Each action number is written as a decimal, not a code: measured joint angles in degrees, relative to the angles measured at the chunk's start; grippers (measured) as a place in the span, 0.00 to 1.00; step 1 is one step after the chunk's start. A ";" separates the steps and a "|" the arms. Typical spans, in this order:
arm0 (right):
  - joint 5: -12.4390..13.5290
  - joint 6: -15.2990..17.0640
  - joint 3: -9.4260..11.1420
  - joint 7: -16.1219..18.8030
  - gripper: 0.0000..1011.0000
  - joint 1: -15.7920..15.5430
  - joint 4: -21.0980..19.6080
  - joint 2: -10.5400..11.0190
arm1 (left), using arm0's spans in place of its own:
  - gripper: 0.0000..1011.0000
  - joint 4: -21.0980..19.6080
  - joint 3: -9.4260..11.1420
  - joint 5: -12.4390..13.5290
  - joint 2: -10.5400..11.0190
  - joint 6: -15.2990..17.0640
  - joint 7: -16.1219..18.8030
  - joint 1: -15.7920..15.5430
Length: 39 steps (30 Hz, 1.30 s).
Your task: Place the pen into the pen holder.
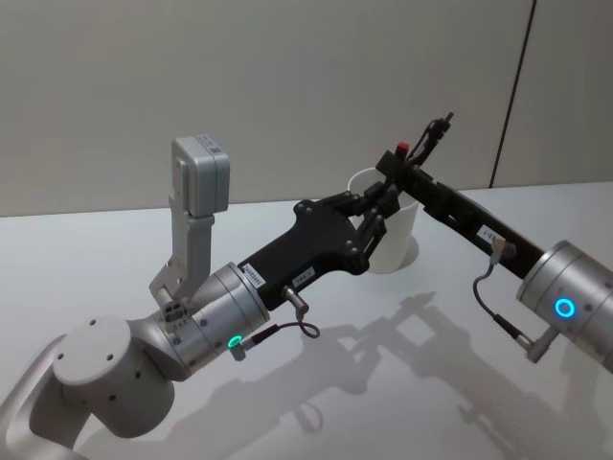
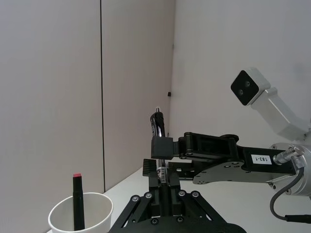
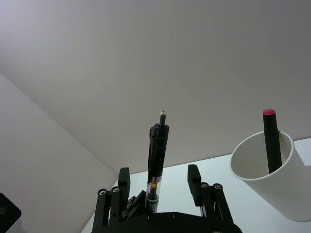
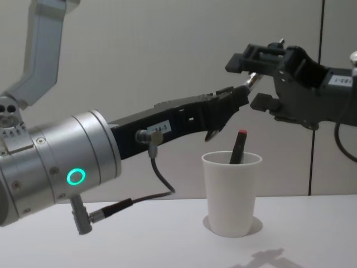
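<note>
— Where was the pen (image 3: 157, 160)?
— Above the bench (image 1: 115, 249), clamped in the left claw (image 2: 165, 187), just beside the white pen holder (image 4: 231, 192) (a red-capped marker (image 4: 239, 146) already stood inside).
— And the right claw (image 3: 158, 189)?
— Fingers spread wide either side of the same pen, not gripping.

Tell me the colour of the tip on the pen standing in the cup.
Red tip, right wrist view.

White table (image 1: 115, 249), grey wall (image 1: 239, 86) w/ dark seam.
</note>
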 joint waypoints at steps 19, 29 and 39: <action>-0.24 -0.17 -0.27 -0.08 0.20 0.18 0.20 -0.14 | 0.12 0.00 0.01 0.02 0.00 0.04 0.00 0.00; -0.25 -0.18 -0.31 -0.08 0.16 0.22 0.21 -0.17 | 0.12 0.00 0.00 0.03 0.00 0.06 0.01 0.00; -0.30 -0.17 -0.30 -0.13 0.16 0.22 0.26 -0.16 | 0.12 0.00 0.00 0.03 0.00 0.07 0.02 0.00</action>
